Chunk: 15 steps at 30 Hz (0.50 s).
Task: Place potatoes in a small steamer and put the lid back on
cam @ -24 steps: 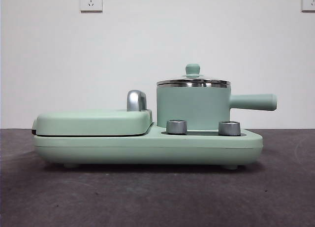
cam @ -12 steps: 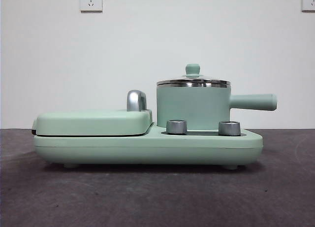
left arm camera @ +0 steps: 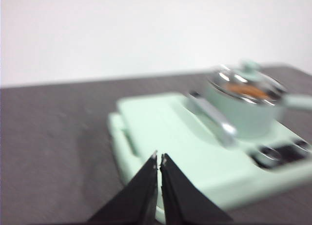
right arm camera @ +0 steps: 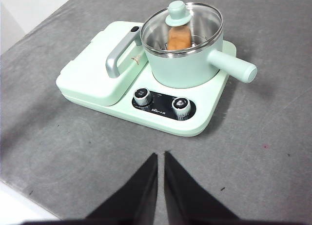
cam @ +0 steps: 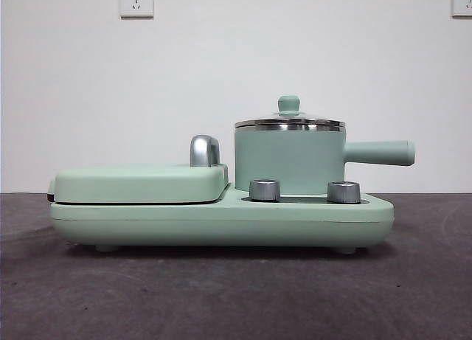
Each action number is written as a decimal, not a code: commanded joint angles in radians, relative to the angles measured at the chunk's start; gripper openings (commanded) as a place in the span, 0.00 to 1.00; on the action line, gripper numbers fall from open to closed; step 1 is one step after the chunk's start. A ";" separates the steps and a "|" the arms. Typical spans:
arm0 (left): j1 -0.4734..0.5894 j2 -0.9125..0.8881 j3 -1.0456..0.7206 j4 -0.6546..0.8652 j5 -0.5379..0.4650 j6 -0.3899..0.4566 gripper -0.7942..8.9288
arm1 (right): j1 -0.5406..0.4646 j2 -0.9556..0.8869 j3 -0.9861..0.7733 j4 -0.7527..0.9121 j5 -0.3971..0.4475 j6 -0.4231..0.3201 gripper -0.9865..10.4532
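Both end effectors, left (left arm camera: 159, 159) and right (right arm camera: 161, 156), clenched above grey table (right arm camera: 273, 152), white wall (cam: 236, 74).

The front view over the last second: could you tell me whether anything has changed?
Nothing visibly changed. The lid sits on the small steamer as before, the steamer stands on the cooker base beside the grill plate cover, and no arm has entered the view.
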 commanded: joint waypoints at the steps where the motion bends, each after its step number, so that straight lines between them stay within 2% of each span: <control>1: 0.066 -0.032 -0.159 0.144 -0.003 -0.052 0.09 | 0.005 -0.002 0.006 0.010 0.003 -0.008 0.10; 8: 0.131 -0.080 -0.377 0.183 -0.041 -0.112 0.09 | 0.005 -0.002 0.006 0.010 0.003 -0.008 0.10; 11: 0.130 -0.085 -0.398 0.220 -0.090 -0.098 0.09 | 0.005 -0.002 0.007 0.011 0.003 -0.008 0.10; 15: 0.132 -0.101 -0.398 0.229 -0.204 -0.094 0.09 | 0.005 -0.002 0.007 0.011 0.003 -0.008 0.10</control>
